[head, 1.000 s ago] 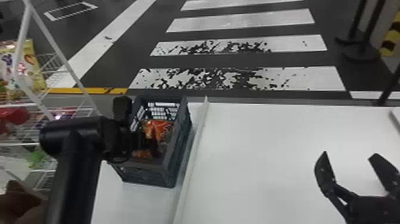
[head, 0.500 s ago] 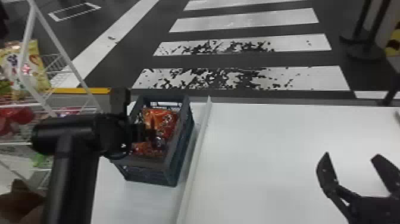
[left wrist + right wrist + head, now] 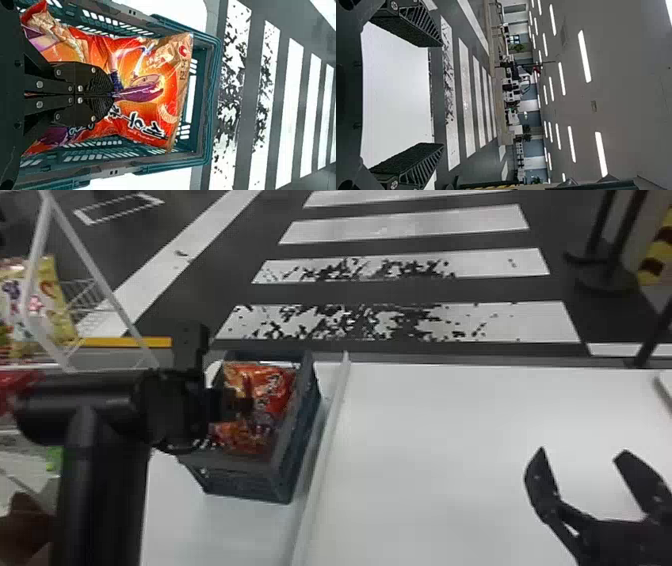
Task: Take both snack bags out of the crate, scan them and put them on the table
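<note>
"What's moving since a second ago?"

"The left hand (image 3: pixel 113 95) is rising at the crate (image 3: pixel 240 485); the orange snack bag (image 3: pixel 158 67) is coming up with it; its fingers are pressing together, seemingly pinching the bag's middle."

"And the other bag?"

"More orange wrapping (image 3: pixel 240 435) is showing lower in the crate; I'm guessing that's it, but the two are overlapping."

"Which way is the held bag lying?"

"It's hanging right at the left hand's fingertips, its long axis running along the crate's length; the right hand (image 3: pixel 582 450) is waiting well apart over the counter (image 3: pixel 475 440), fingers spread."

"So the left is doing the lifting?"

"Yes, being nearer; it's needing to clear the rim, then the white strip (image 3: pixel 327 440) on the crate's right; a corner could be snagging."
</note>
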